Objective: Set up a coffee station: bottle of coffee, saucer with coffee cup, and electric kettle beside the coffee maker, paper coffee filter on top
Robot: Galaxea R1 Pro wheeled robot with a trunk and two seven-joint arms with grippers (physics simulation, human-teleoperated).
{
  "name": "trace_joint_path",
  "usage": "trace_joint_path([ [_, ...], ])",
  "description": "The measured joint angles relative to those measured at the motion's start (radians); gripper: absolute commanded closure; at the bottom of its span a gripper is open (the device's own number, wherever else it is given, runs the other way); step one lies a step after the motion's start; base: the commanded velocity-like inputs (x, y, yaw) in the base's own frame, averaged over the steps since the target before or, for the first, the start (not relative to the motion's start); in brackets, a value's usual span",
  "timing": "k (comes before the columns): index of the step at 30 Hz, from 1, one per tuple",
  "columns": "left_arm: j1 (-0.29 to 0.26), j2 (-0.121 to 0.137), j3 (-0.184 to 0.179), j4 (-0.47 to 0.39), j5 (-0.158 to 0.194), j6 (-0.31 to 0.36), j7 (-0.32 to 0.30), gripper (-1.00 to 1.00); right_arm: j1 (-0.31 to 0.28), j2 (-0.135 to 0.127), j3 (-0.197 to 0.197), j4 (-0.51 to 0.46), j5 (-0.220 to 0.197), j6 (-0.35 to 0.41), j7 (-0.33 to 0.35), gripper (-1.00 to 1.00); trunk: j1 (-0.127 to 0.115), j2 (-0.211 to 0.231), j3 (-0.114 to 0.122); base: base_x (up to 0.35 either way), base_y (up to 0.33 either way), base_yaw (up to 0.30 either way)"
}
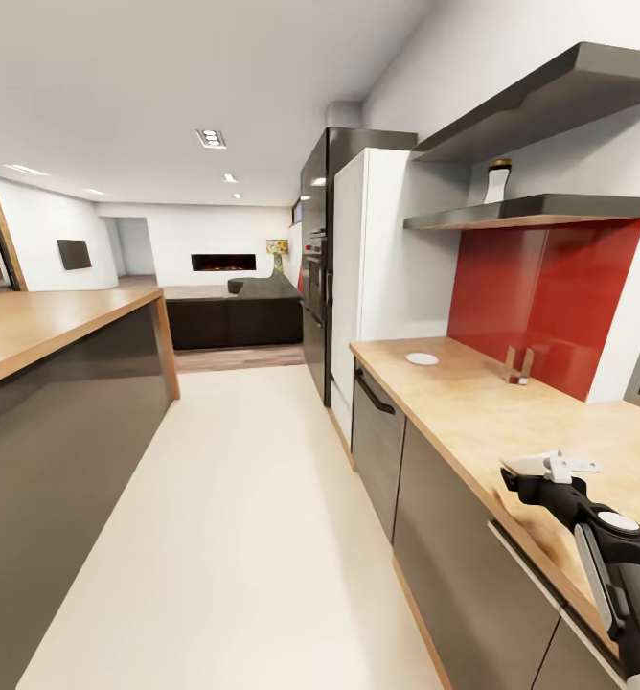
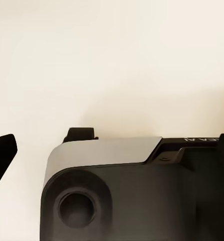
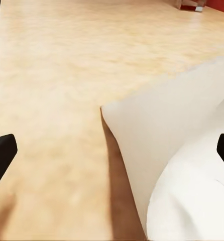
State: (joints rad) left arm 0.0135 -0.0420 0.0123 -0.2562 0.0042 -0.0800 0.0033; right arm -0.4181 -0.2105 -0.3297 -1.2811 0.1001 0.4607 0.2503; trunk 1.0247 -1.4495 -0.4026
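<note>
Your right tool (image 1: 550, 468), lower right over the surface (image 1: 473, 402), is open at the paper coffee filter (image 3: 182, 165); your left tool's state can't be told.

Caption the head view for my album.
Right gripper is open at pale paper coffee filter above the light wood-grain kitchen countertop.

The kitchen countertop (image 1: 473, 402) lies mostly bare, a broad open run of wood grain. Far along it sits the saucer (image 1: 422, 359), and near the red backsplash (image 1: 550, 297) a small wooden stand (image 1: 518, 367); both are well apart from the right gripper (image 1: 550, 467), which hovers over the counter's front part, open at the paper coffee filter (image 3: 192, 170). Overhead, the kitchen shelf (image 1: 531, 211) carries the bottle of coffee (image 1: 498, 180), with a second shelf (image 1: 550, 96) close above it. The floor aisle (image 1: 243, 517) between counter and island (image 1: 52, 383) is wide.
</note>
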Motion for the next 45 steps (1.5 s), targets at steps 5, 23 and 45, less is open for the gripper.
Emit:
trace_joint_path([
  [5, 0.0, 0.001, 0.0, 0.0, 0.0, 0.0, 0.0, -1.0, 0.0, 0.0, 0.0, 0.0, 0.0, 0.0, 0.0, -1.0, 0.0, 0.0, 0.0, 0.046, -0.001, 0.0],
  [23, 0.0, 0.001, 0.0, 0.0, 0.0, 0.0, 0.0, -1.0, 0.0, 0.0, 0.0, 0.0, 0.001, 0.0, 0.0, -1.0, 0.0, 0.0, 0.0, 0.029, 0.0, 0.0],
  [45, 0.0, 0.001, 0.0, 0.0, 0.0, 0.0, -0.001, -1.0, 0.0, 0.0, -0.001, 0.0, 0.001, 0.0, -0.004, -1.0, 0.0, 0.0, 0.0, 0.004, 0.0, 0.0],
])
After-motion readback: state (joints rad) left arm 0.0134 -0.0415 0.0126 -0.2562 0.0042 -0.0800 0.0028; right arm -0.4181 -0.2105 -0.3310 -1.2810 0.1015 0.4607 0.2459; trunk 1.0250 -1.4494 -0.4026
